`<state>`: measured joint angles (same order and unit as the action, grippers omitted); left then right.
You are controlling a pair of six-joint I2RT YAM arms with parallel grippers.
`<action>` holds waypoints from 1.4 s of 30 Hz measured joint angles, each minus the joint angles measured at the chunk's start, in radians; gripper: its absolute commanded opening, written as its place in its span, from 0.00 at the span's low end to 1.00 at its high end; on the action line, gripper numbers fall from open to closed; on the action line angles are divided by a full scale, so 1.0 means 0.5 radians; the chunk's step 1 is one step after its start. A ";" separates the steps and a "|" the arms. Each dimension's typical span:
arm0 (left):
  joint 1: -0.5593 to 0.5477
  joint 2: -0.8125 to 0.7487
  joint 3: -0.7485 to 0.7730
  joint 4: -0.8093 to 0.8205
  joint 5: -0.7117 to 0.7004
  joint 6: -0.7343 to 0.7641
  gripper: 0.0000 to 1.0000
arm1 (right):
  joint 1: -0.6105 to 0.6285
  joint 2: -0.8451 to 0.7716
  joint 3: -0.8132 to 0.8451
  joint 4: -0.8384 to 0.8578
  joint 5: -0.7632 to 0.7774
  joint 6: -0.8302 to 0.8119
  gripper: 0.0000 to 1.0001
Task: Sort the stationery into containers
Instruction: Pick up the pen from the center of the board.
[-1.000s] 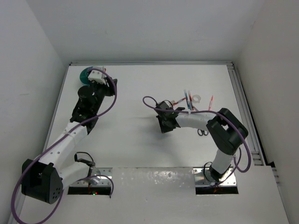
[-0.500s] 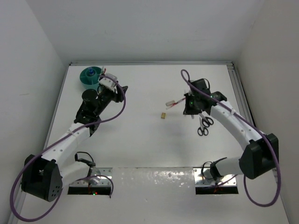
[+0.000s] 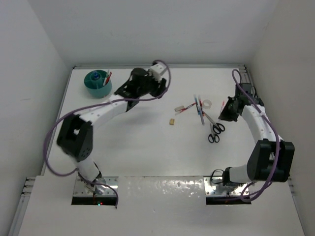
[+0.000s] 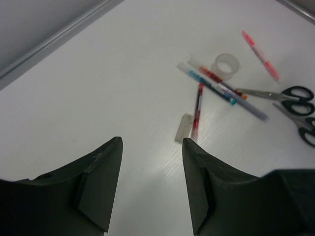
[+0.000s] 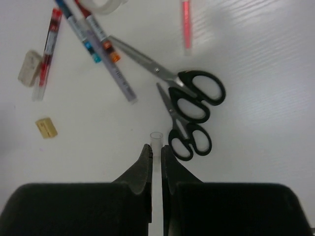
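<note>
Right wrist view: right jaws are pressed together, pinching a thin clear stick (image 5: pixel 156 137) well above the desk (image 5: pixel 256 73), beside black scissors (image 5: pixel 184 78). Left jaws are spread apart. Pens (image 4: pixel 221 88) and a tape roll (image 4: pixel 226 64) lie loose. Well apart, the teal tub (image 3: pixel 97 84) sits in the far left corner.
</note>
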<state>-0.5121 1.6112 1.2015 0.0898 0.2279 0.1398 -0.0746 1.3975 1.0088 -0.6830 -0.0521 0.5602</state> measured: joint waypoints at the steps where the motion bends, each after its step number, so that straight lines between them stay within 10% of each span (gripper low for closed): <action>1: -0.063 0.167 0.194 -0.070 -0.005 -0.014 0.49 | -0.049 -0.005 -0.015 0.014 0.005 0.018 0.00; 6: -0.323 0.977 1.226 -0.307 -0.014 -0.154 0.49 | -0.306 -0.174 -0.162 0.095 0.121 0.140 0.00; 19: -0.786 1.886 2.068 -0.057 -0.163 -0.731 0.56 | -0.513 -0.537 -0.233 0.142 0.550 0.497 0.00; 42: -1.039 2.296 2.269 0.104 -1.032 -0.578 0.70 | -0.457 -1.198 -0.334 -0.047 0.483 0.546 0.00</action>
<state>-1.0317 2.7594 2.3360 0.1417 -0.2878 -0.1490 -0.3031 0.7986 0.8417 -0.7063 0.1894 0.8333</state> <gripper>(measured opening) 0.709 0.024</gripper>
